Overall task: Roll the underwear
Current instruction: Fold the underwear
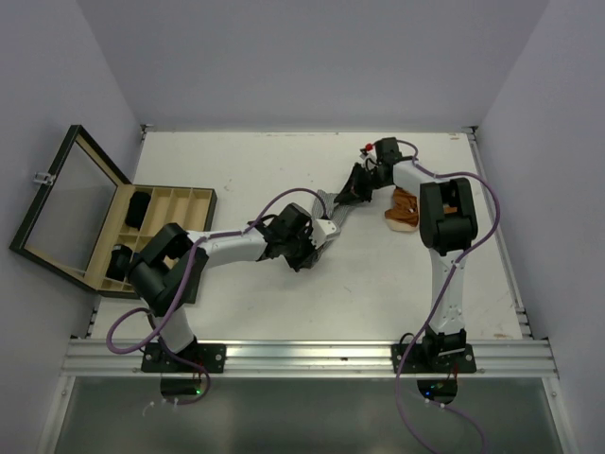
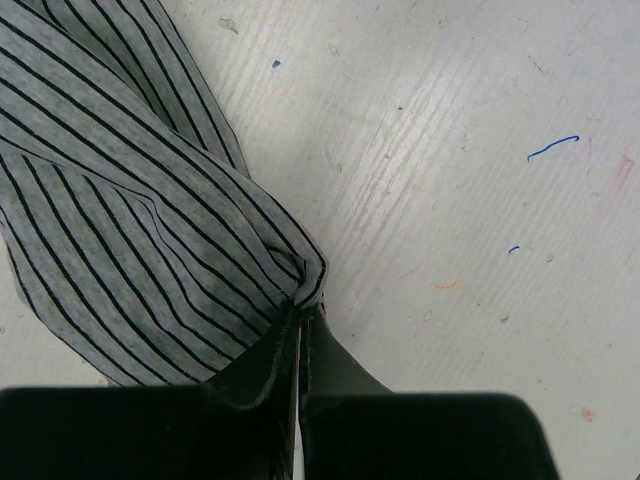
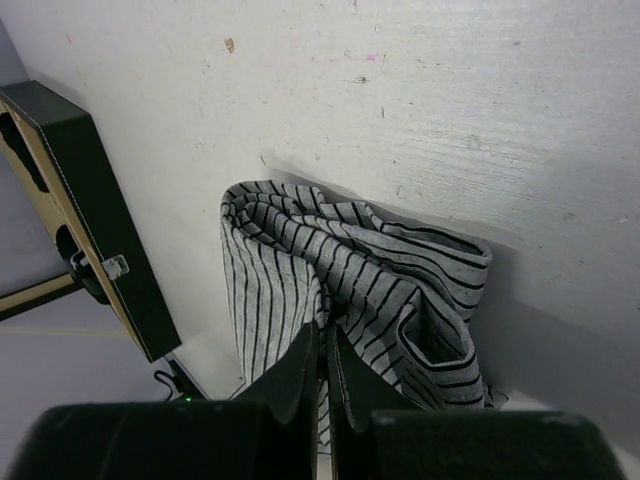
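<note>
Striped underwear is pinched at edges by left end effector and right end effector, table open beside.

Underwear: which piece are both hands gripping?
The grey striped one, pinched by the left hand and right hand; the orange-brown one lies apart, unheld.

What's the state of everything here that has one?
left gripper: shut on striped underwear
right gripper: shut on the same garment
striped underwear: bunched, pinched by both grippers
orange underwear: lying loose, untouched
lid: open
black underwear: stowed in box
</note>
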You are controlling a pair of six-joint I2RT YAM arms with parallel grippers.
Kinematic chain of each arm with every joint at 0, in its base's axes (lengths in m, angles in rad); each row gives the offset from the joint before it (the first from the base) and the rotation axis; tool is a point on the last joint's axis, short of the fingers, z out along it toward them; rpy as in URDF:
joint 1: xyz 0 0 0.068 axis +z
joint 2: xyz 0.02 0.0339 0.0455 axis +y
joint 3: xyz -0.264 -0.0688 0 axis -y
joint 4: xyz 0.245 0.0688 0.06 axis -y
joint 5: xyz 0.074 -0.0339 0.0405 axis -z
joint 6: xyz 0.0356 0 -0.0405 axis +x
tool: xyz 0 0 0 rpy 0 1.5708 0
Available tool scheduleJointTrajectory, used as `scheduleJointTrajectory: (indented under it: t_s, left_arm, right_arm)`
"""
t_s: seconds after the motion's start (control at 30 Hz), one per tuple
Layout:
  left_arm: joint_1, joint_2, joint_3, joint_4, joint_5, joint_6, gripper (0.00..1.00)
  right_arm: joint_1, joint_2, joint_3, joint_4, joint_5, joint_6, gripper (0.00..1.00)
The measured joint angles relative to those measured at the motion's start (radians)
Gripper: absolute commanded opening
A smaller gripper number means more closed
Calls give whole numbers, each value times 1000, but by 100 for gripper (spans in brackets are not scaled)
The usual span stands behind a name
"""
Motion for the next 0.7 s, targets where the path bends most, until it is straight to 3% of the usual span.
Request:
scheduleJointTrajectory:
  t_s: [0.4, 0.7]
  left_arm:
    - [4, 0, 0, 0, 3, 1, 0]
    - [8, 0, -1, 0, 8, 0, 0]
  right_arm:
    - [1, -7, 32, -6, -5, 7, 0]
    - [-1, -112, 32, -100, 45, -60, 0]
